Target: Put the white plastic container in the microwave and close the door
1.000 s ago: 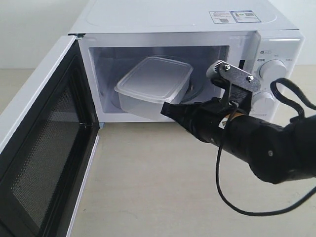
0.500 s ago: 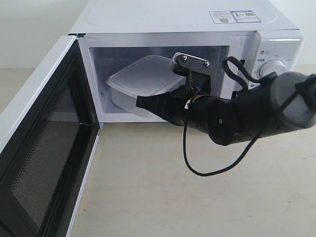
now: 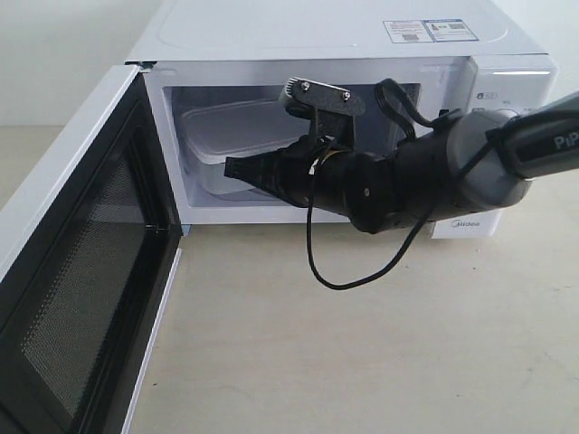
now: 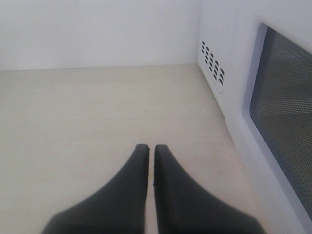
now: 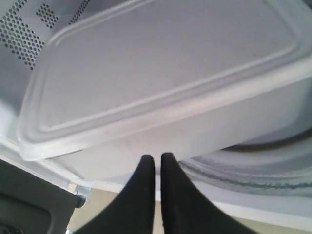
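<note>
container (image 3: 224, 132) in microwave (image 3: 308, 36), door (image 3: 77, 271) left

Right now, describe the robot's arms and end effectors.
The right arm is black, then grey with white lettering, with a silver bracket on top and a black cable looping below. The right end effector and left end effector have black tapered fingers.

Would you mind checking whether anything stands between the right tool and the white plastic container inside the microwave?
Nothing visible does. The shut right tool points straight at the near side wall of the white plastic container, which sits inside the microwave. No object shows between the tips and that wall.
</note>
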Tool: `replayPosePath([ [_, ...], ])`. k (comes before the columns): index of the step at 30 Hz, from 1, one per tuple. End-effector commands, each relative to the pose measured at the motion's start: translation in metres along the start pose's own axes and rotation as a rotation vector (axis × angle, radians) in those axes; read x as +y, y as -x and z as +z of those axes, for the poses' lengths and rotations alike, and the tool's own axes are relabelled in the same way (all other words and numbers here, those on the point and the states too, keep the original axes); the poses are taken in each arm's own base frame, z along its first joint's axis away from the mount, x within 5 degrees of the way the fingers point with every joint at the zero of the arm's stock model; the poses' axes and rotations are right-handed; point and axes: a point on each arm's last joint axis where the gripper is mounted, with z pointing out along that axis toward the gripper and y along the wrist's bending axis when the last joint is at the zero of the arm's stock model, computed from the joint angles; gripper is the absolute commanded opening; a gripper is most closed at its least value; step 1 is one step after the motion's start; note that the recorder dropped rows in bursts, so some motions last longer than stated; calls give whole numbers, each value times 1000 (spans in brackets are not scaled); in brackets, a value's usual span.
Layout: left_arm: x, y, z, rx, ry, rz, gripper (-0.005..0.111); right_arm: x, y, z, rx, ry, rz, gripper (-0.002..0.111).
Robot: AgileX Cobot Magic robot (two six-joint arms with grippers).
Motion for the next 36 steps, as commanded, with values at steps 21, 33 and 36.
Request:
replayPosePath([
  [21, 0, -1, 0, -1, 3, -4, 4, 30, -5, -48, 141, 91, -221, 0],
  [33, 0, -1, 0, -1, 3, -4, 4, 0, -24, -164, 114, 114, -227, 0],
  [36, 0, -1, 0, -1, 3, -4, 4, 0, -23, -192, 91, 152, -250, 0],
])
